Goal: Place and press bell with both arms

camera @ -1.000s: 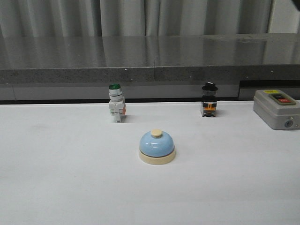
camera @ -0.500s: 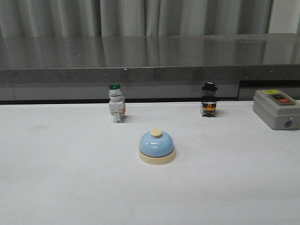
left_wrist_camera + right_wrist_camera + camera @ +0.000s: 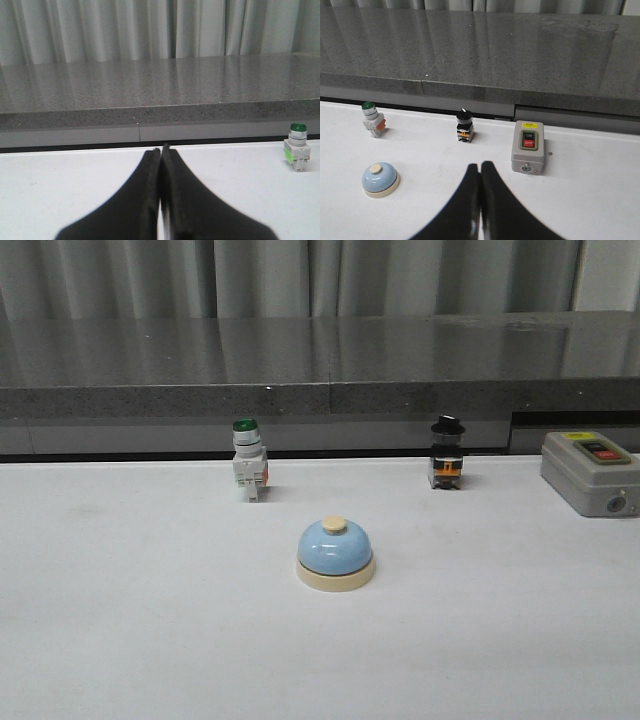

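Observation:
The light-blue bell [image 3: 335, 553] with cream base and knob stands upright on the white table, near the middle in the front view. It also shows in the right wrist view [image 3: 380, 179]. Neither arm shows in the front view. My left gripper [image 3: 161, 150] is shut and empty, low over the table; the bell is not in its view. My right gripper [image 3: 480, 165] is shut and empty, apart from the bell, which sits to its side.
A green-capped white push-button switch [image 3: 248, 461] stands behind the bell to the left. A black knob switch [image 3: 446, 453] stands behind to the right. A grey box with red and green buttons [image 3: 590, 472] sits far right. A dark stone ledge [image 3: 320, 370] runs along the back.

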